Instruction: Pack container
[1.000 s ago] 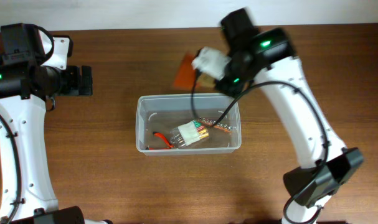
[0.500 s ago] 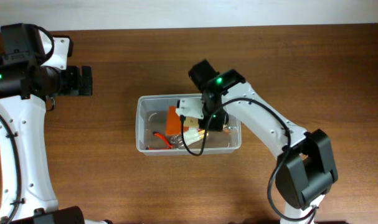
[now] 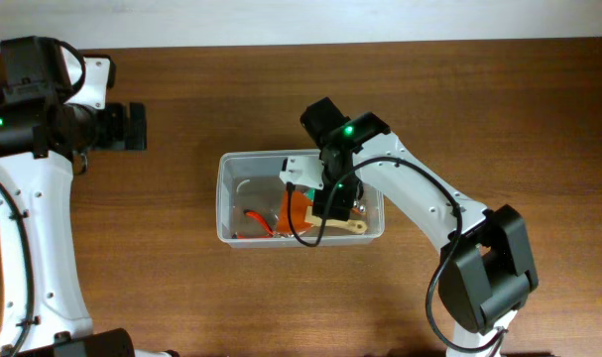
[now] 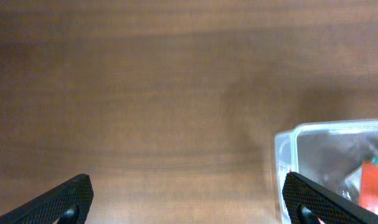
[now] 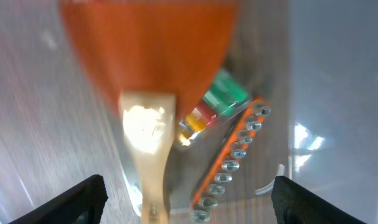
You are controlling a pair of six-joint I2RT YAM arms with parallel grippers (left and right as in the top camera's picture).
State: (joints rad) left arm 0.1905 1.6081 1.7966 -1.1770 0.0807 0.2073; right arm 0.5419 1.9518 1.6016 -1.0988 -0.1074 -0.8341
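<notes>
**Overhead.** One container (image 3: pixel 221 198) stands mid-counter (image 3: pixel 479 99), upright and lidless. The right pincer (image 3: pixel 328 206) hangs over the container's right half, inside its rim line. One spatula (image 3: pixel 299 211) lies in the container, its orange blade near the middle and its pale handle running toward the right wall. One red piece (image 3: pixel 253 216) lies in the container's left half. The left pincer (image 3: pixel 137 127) sits well left of the container, over bare counter. No loose item shows outside the container.

**Left wrist.** The fingers are spread wide with nothing between them. Only the container's near corner shows, at the right edge.

**Right wrist.** The fingers are spread wide and clear of the spatula, which rests on the container floor below. One small box (image 5: pixel 213 102) of coloured pieces lies partly under the blade. One orange strip (image 5: pixel 235 155) with metal rings lies beside it.

**Assessment.** Four items are counted inside. Packing appears nearly done or done. Remaining, as judged: lift the right arm clear. No lid is visible.
</notes>
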